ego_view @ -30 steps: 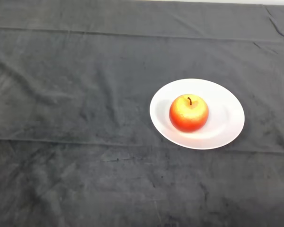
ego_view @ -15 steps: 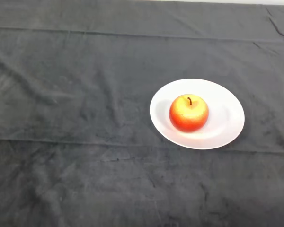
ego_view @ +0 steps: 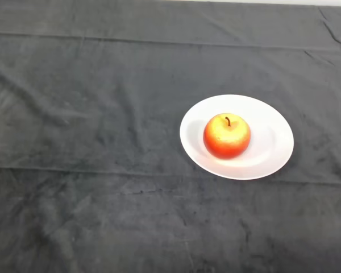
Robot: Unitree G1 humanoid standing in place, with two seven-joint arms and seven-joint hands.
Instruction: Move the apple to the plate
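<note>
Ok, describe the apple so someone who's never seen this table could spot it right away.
Start with the dark cloth that covers the whole table, then find the white plate right of centre. The apple sits on that plate, a little left of its middle, stem up. It is the only round, red-and-yellow thing there, bright against white plate and grey cloth.

Dark-cloth table [ego_view: 91, 187] w/ white plate [ego_view: 273, 153] right of centre, cloth prob. creased.

Nothing has changed: apple [ego_view: 227, 136] sits on plate [ego_view: 273, 149] as before
</note>
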